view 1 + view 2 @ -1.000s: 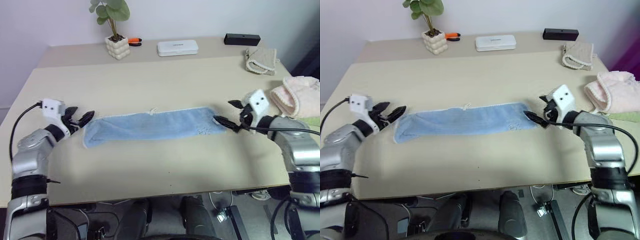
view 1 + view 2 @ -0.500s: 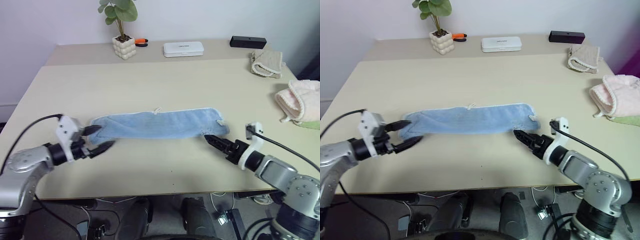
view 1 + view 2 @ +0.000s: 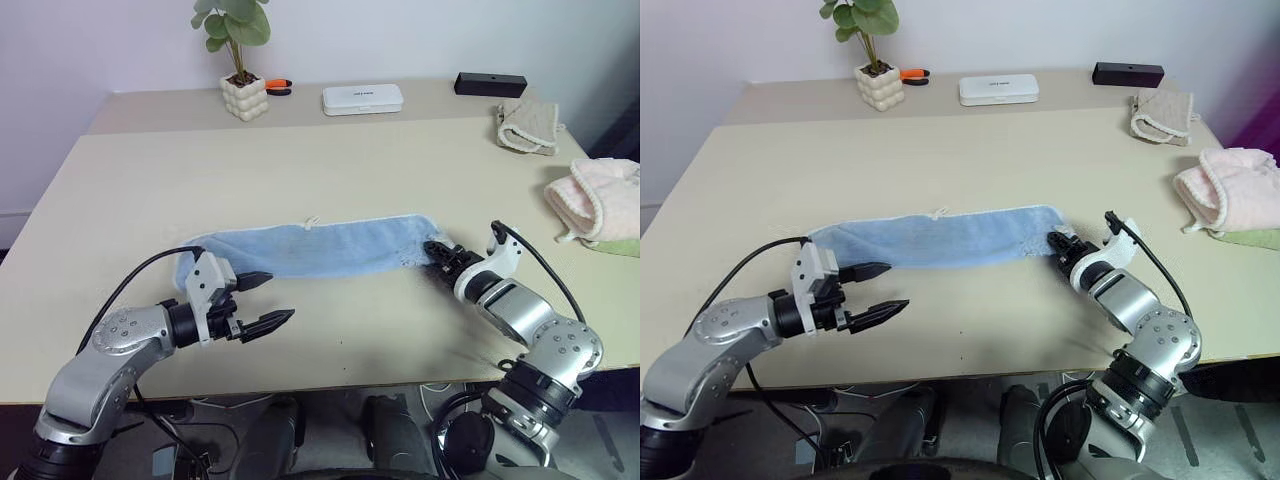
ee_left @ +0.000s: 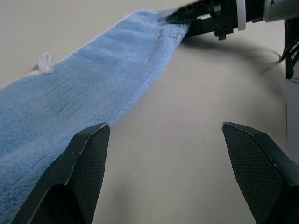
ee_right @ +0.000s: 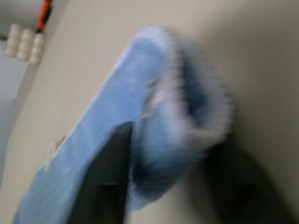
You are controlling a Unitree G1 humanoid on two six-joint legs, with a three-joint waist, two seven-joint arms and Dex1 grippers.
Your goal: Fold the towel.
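**A:** The towel (image 3: 310,248) — where does it lie?

**B:** It is a light blue strip stretched across the middle of the head views, flat on the beige table (image 3: 330,160), with its small white loop tag (image 3: 311,222) on the far long edge. The pale pink towel (image 3: 596,200) sits apart at the right edge of the frame.

**A:** And the claws?

**B:** The right gripper (image 3: 438,254) is at the strip's right end. In its wrist view the black fingers (image 5: 108,177) stand on either side of the bunched end, so I judge it still closing on the cloth. The left gripper (image 3: 262,300) is released, its jaws spread wide, in the lower left of the frame, just short of the towel's near edge and touching nothing.

**A:** Which step is this, then?

**B:** Taking hold of the ends before the fold, by my reading. One end is about to be gripped, the other not yet.

**A:** What does the next move ask?

**B:** The right claw probably needs to finish closing on the towel's right end, catching both layers. Then one end could be lifted and carried across to meet the other.
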